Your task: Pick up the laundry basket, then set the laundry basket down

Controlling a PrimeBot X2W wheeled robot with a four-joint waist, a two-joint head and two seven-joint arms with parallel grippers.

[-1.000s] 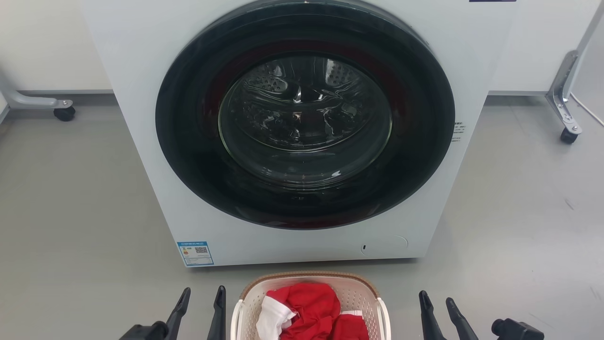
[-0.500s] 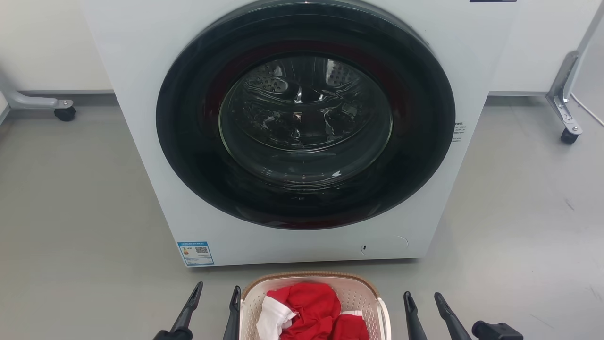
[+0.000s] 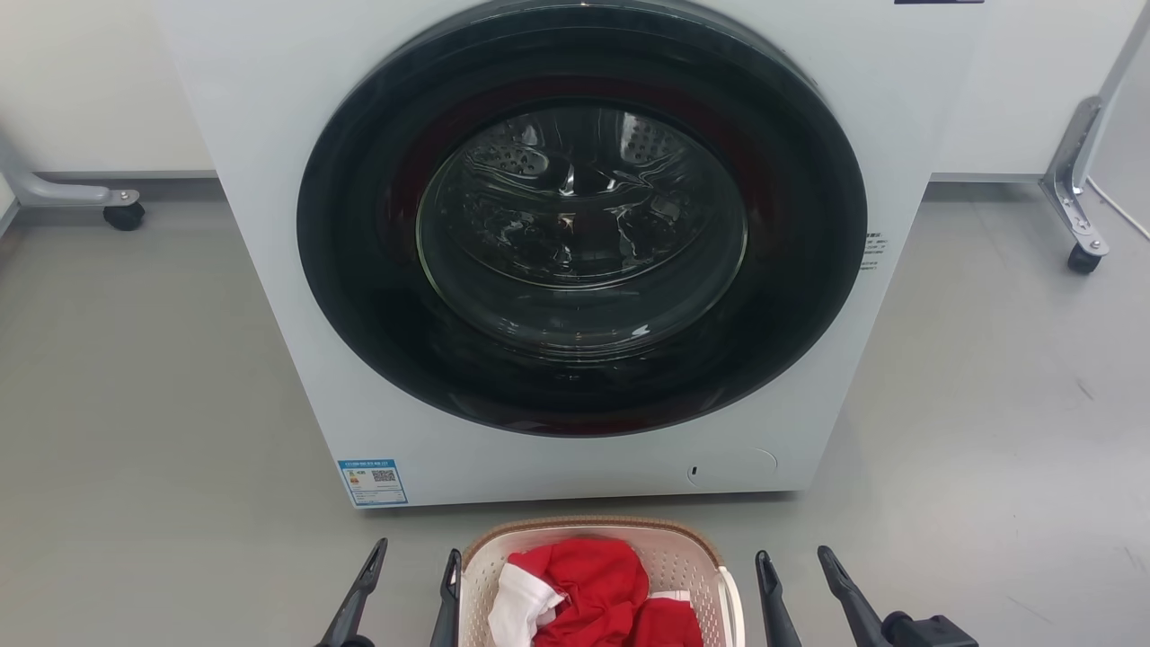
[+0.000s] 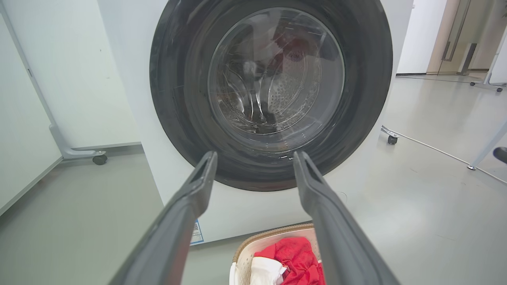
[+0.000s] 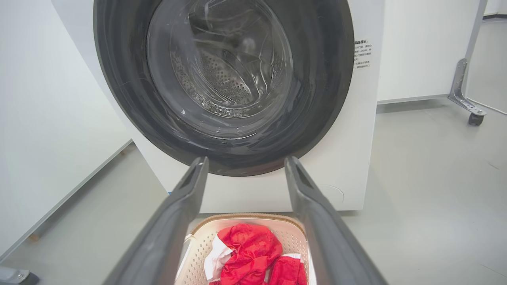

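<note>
Laundry basket (image 3: pixel 593 524) sits on the grey floor (image 3: pixel 135 404), low centre in your head view. It is just in front of the white washing machine (image 3: pixel 260 135), with a strip of floor showing between them. The machine's round dark door (image 3: pixel 359 296) is shut. The basket holds red garments (image 3: pixel 588 580) with a white piece (image 3: pixel 521 607) at their left.

Your left pincer (image 3: pixel 418 550): fingers apart, nothing between them, pointing toward the machine. Its inner finger (image 3: pixel 447 593) stands right against the basket's left side; you cannot tell whether it touches.

Your right pincer (image 3: pixel 794 553): fingers apart too, empty. Its inner finger (image 3: pixel 766 589) is near the basket's right side, a sliver of floor between.

Both wrist views look along the spread fingers at the machine door, with the basket low in frame. Blue label (image 3: pixel 372 483) at the machine's lower left corner. A castered frame leg (image 3: pixel 81 193) stands by the wall, far left.
</note>
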